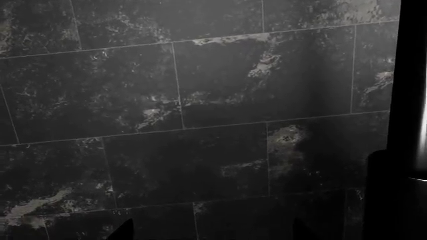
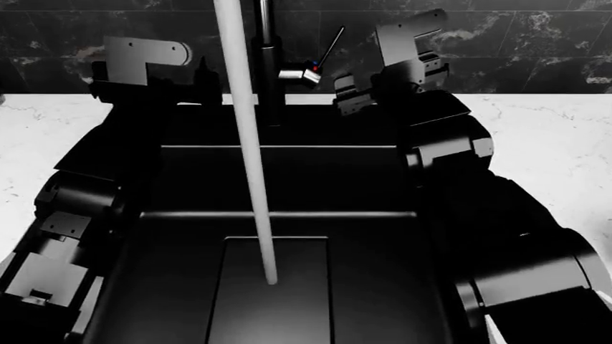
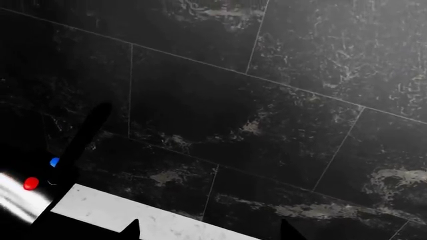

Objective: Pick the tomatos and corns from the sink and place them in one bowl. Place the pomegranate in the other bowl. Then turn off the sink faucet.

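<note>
water still running into the sink (image 2: 172,287). faucet lever (image 2: 330,46) sits just left of my right claw (image 2: 356,94), stick slanting up-right; right arm's nearer. claw empty, opening can't tell. no produce visible.

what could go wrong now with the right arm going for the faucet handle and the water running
The right tool sits close beside the thin faucet lever, with only its tips showing in the right wrist view, so it could miss or knock the lever the wrong way. The water stream pours between both arms and could hit either one. The sink shows only black, so leftover produce can't be ruled out.
</note>
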